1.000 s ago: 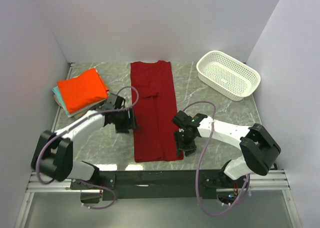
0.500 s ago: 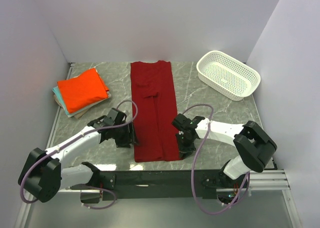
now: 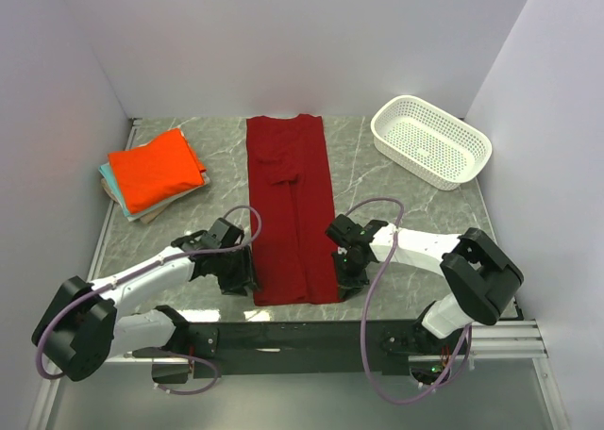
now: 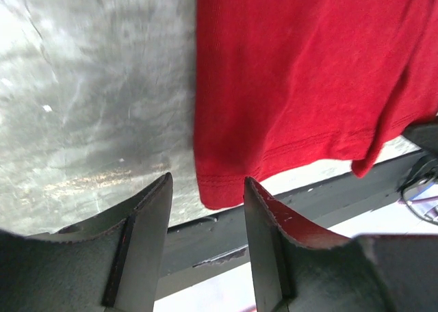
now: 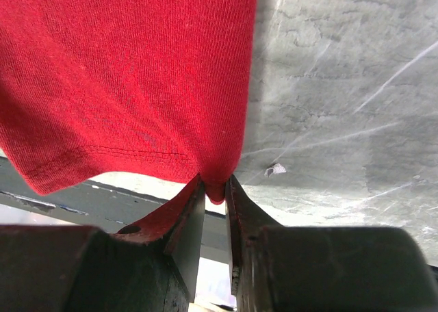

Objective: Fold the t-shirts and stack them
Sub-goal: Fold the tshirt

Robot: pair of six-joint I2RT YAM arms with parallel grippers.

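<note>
The left gripper has slid down the long left side of the crimson t-shirt to its near hem since a second ago, the right one staying at the hem. The left gripper now hangs over the shirt's near-left corner with its jaws apart, the hem corner showing in the gap between them and nothing pinched. The right gripper sits at the near-right corner, its fingers nipped together on a small tuck of the red cloth, right at the hem.

The crimson t-shirt itself lies flat on the grey marbled table as a long narrow strip, sides folded in, running from the near hem away to the collar at the far end. Left of its far half sits a pile of folded shirts: the orange t-shirt on top, a teal edge and a tan edge peeping out beneath. Off to the right of the collar end stands a white perforated basket, well apart from the shirt.
</note>
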